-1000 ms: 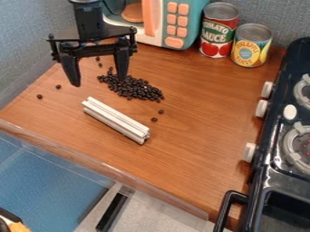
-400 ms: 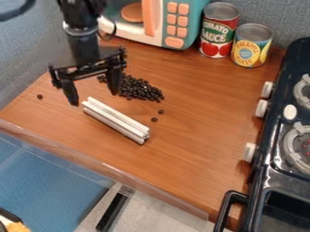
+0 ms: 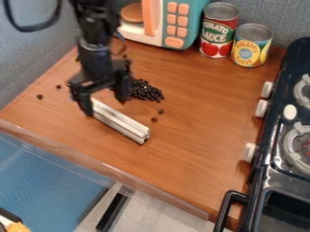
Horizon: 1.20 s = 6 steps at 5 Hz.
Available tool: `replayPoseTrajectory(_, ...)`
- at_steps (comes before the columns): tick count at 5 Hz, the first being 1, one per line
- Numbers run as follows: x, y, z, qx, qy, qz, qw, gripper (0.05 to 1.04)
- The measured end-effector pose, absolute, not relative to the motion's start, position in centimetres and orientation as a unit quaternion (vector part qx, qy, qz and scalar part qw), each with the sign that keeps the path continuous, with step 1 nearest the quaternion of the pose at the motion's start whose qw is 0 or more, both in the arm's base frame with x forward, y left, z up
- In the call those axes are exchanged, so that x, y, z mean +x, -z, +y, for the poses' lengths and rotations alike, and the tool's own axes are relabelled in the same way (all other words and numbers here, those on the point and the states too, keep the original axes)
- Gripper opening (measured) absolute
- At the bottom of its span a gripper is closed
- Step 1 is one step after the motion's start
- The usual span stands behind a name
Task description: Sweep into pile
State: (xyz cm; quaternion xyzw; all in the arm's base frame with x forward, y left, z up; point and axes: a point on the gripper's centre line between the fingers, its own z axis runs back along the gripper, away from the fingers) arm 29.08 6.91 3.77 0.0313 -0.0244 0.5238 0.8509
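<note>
Open gripper [image 3: 106,108] over one end of a white bar [image 3: 126,123].
The bar's long axis slants from between the jaws toward the view's lower right; the jaws stand wide apart, and whether either touches it I cannot tell. Dark beans [image 3: 145,91] lie heaped just beside the view's right-hand jaw.

Whitish bar [image 3: 123,121], beans [image 3: 147,91] seemingly black

Your brown wooden counter [image 3: 194,136] carries a white bar [image 3: 125,123] left of centre, a pile of dark beans [image 3: 147,91] above it, scattered beans [image 3: 154,119], a toy microwave [image 3: 174,25] at top centre and two cans [image 3: 218,34] at upper right.
</note>
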Motion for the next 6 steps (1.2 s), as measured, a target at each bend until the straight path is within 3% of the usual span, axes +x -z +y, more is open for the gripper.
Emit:
replayPoseTrajectory(2, 29.5, -1.4, 5.1, 0.039, -0.568, 0.007, 0.822, 1.001)
replayPoseTrajectory(3, 29.7, -1.0, 4.9, 0.032, -0.579, 0.014, 0.814, 0.951)
replayPoseTrajectory(5, 29.4, -1.2, 4.7, 0.036, -0.547, 0.007, 0.836, 0.393)
replayPoseTrajectory(6, 29.8, -3.8, 4.9, 0.022, -0.524, -0.027, 0.851, 0.385)
